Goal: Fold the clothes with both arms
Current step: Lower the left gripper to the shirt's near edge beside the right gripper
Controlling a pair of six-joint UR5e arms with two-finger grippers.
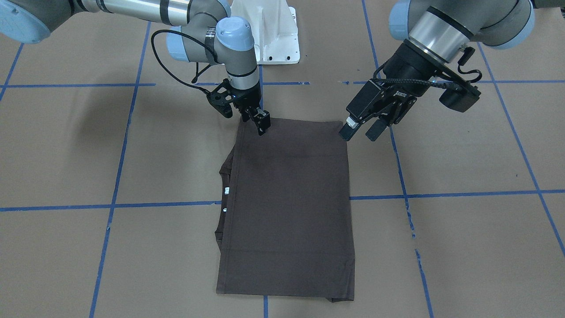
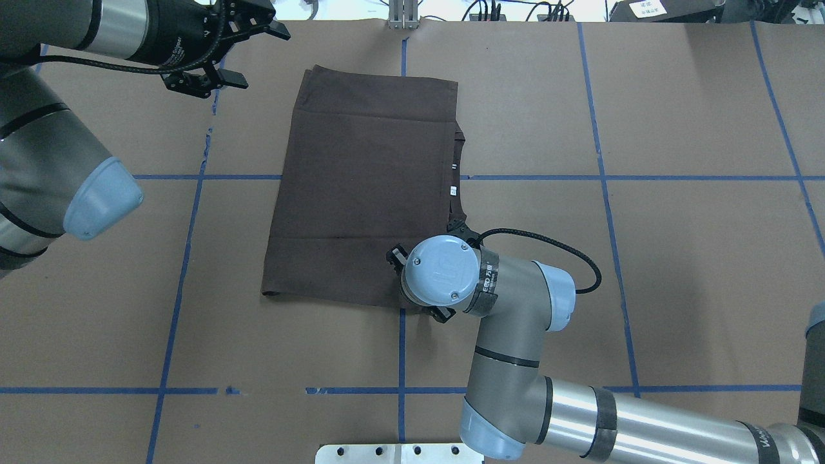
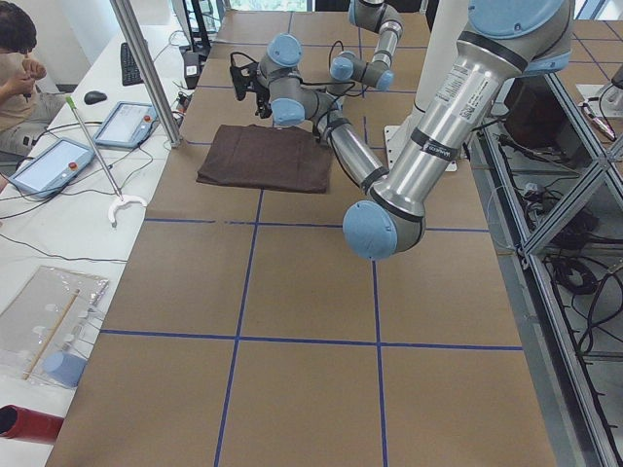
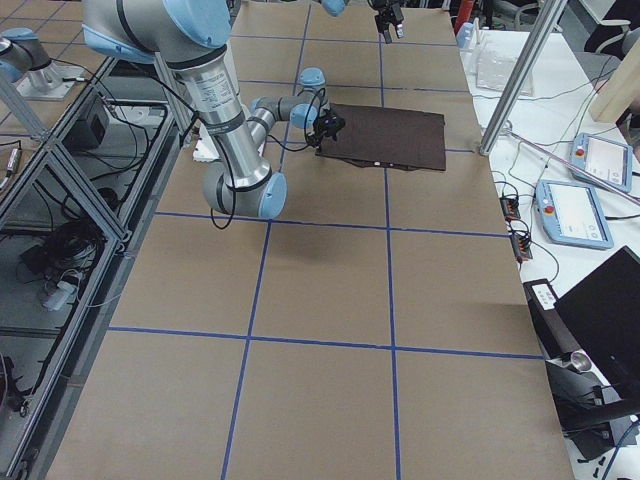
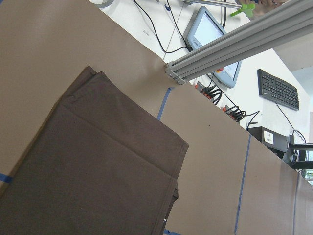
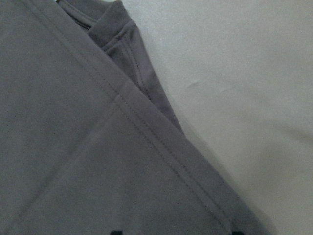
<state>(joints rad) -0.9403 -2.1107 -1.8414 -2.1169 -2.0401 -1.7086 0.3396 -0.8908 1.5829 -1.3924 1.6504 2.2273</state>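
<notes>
The dark grey-brown T-shirt (image 1: 287,203) lies folded into a flat rectangle on the brown table cover, also in the overhead view (image 2: 367,187). Its collar and white tags (image 1: 226,191) peek out along one long side. My right gripper (image 1: 258,123) points down onto the shirt corner nearest the robot. Its fingertips (image 6: 115,231) stand apart over the flat hemmed cloth, so it is open. In the overhead view its wrist (image 2: 441,270) hides it. My left gripper (image 1: 359,132) is open and empty, raised high in the air by the long side opposite the collar, tilted away from the robot.
The white pedestal base (image 1: 273,35) stands at the table's robot side. Blue tape lines (image 1: 176,204) cross the cover. An aluminium post (image 5: 234,44) rises past the shirt's far end. Tablets (image 3: 49,165) and an operator (image 3: 19,58) are beyond the table edge.
</notes>
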